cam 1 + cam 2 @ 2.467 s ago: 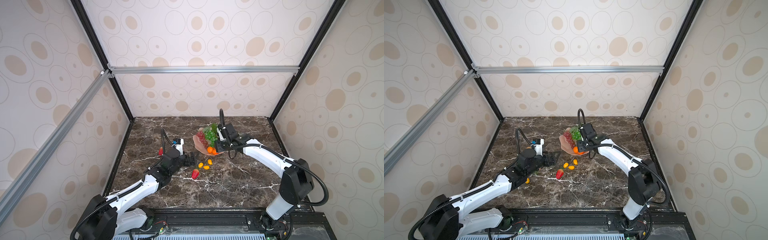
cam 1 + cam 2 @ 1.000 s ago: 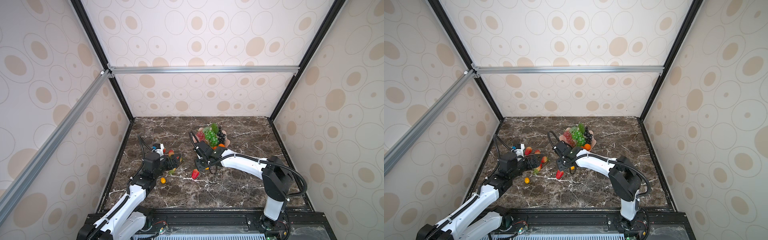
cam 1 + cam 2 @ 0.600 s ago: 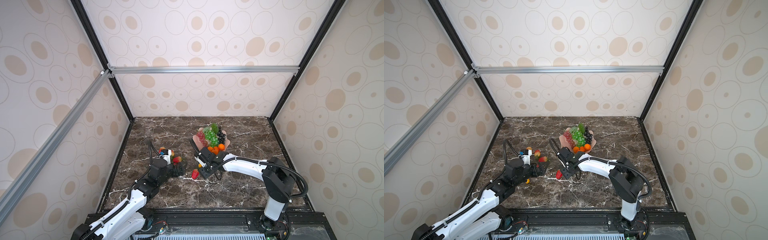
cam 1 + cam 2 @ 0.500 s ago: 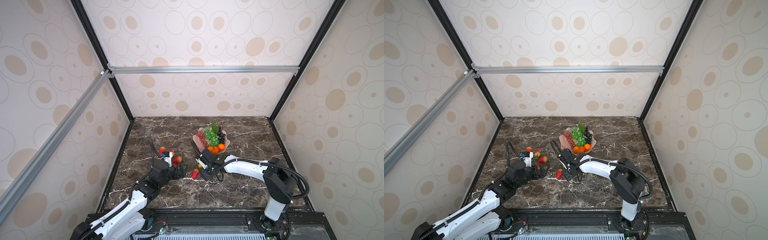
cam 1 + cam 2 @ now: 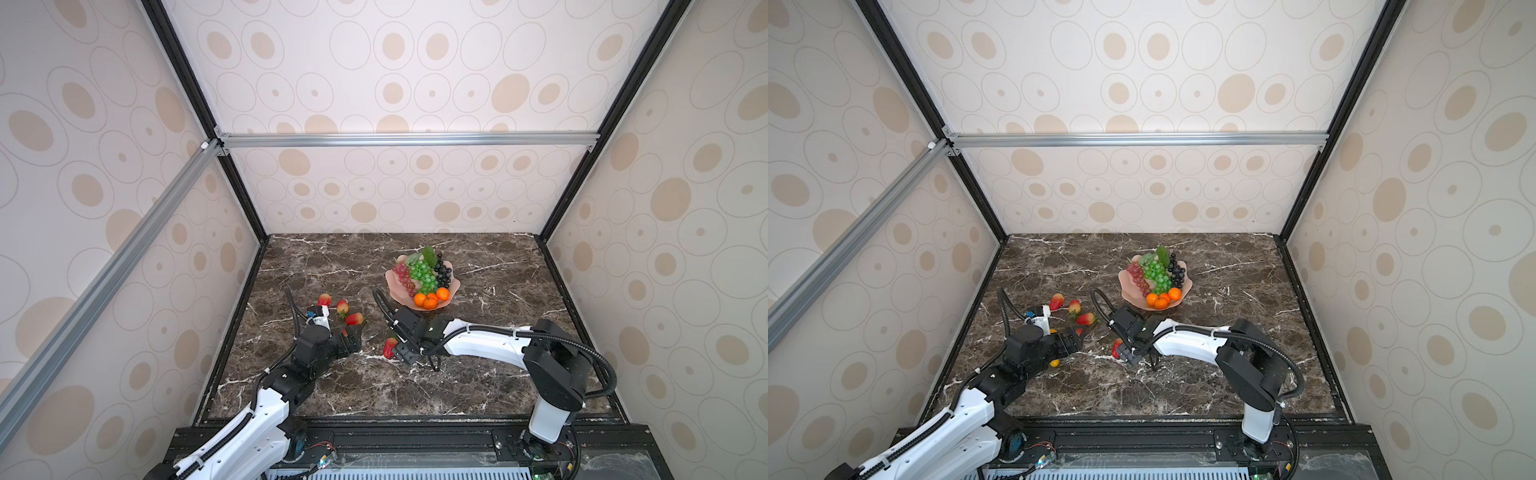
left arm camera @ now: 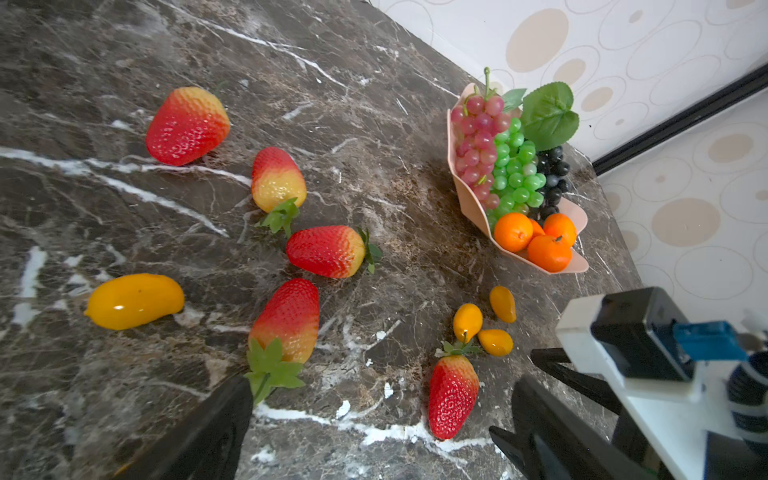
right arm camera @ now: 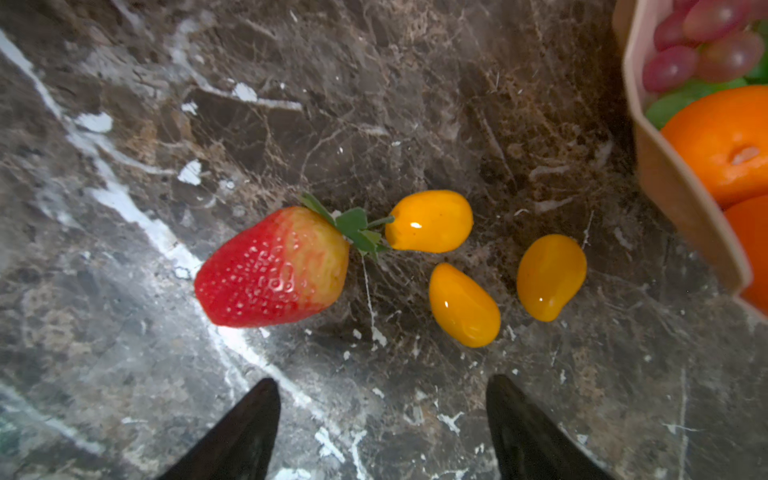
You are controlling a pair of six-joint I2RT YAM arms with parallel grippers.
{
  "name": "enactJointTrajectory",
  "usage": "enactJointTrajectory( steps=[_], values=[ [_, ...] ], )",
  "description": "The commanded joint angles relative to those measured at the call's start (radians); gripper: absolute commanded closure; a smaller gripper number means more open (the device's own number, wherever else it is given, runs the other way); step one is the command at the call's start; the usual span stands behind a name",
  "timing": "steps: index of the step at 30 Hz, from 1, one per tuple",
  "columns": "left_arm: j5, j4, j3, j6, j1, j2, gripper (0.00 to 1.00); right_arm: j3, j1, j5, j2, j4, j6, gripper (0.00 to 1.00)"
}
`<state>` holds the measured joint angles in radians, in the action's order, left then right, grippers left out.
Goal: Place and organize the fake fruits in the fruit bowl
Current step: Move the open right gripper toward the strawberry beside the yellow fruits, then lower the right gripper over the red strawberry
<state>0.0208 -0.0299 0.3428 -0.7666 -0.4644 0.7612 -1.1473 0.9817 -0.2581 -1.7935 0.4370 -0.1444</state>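
The pink fruit bowl (image 5: 390, 280) (image 5: 1124, 282) holds red, green and black grapes (image 5: 422, 272) and three tangerines (image 5: 431, 298). Several strawberries lie on the marble to its left; one strawberry (image 5: 390, 347) (image 7: 274, 266) rests just in front of my right gripper (image 5: 405, 354) (image 7: 382, 415), which is open and empty. Three small yellow ovals (image 7: 463, 305) lie beside that strawberry. My left gripper (image 5: 353, 336) (image 6: 382, 419) is open and empty, low over the table. A strawberry (image 6: 286, 320) lies by one of its fingers.
A larger yellow oval (image 6: 135, 300) (image 5: 1054, 363) lies by the left arm. Three more strawberries (image 5: 342, 306) sit in a row behind the left gripper. The two grippers are close together at the table's middle front. Patterned walls enclose the marble table (image 5: 498, 374).
My right gripper has moved from beside the bowl towards the front, down to the lone strawberry, and its jaws have spread wider. The left arm has moved slightly left and towards the front.
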Motion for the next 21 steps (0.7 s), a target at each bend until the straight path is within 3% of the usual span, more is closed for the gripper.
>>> enactJointTrajectory(
  steps=[1, 10, 21],
  values=[
    [0.01, -0.037, 0.022, -0.004, 0.028, -0.03, 0.02, -0.012, 0.02, -0.063, -0.03, 0.011, 0.02, 0.14],
    [-0.01, -0.074, 0.036, 0.02, 0.091, -0.058, 0.02, -0.045, 0.032, -0.076, -0.071, 0.006, 0.024, 0.14],
    [-0.018, -0.081, 0.054, 0.043, 0.105, -0.046, 0.02, -0.129, 0.035, -0.066, -0.135, 0.02, 0.028, 0.13]
  ],
)
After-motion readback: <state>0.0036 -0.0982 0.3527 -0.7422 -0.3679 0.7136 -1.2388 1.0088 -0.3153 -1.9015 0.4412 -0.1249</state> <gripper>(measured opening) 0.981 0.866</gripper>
